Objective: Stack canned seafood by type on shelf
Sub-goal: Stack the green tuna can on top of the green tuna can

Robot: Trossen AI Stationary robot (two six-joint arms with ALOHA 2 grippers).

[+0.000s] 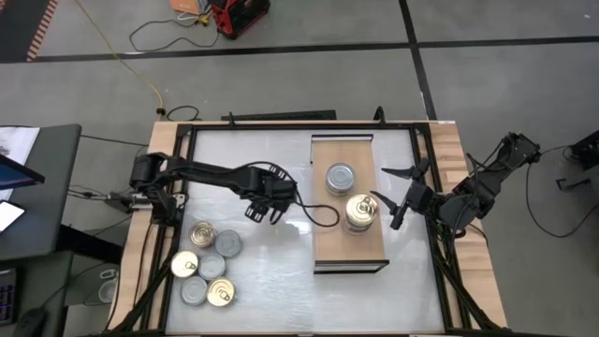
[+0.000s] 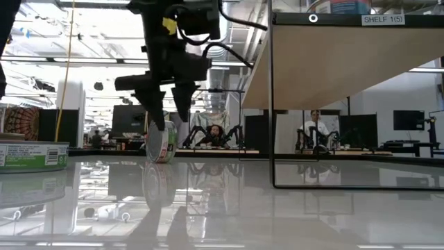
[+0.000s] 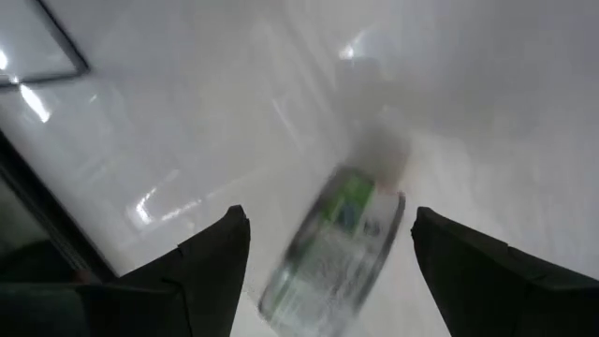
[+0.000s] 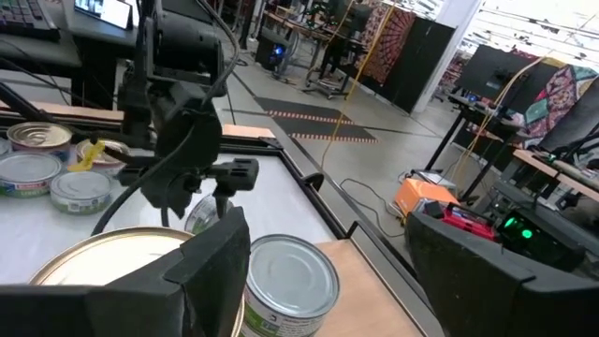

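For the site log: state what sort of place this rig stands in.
Most likely a robotics lab or workshop. Beyond the table lie a bare concrete floor with loose cables, other workbenches with monitors, and more arm rigs with seated people in the background.

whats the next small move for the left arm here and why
Probably lower the left end effector a little and close on the tin standing on its edge on the tabletop. Its fingers are open and straddle the tin from above without gripping it, so it could roll off. The right end effector waits open by the shelf.
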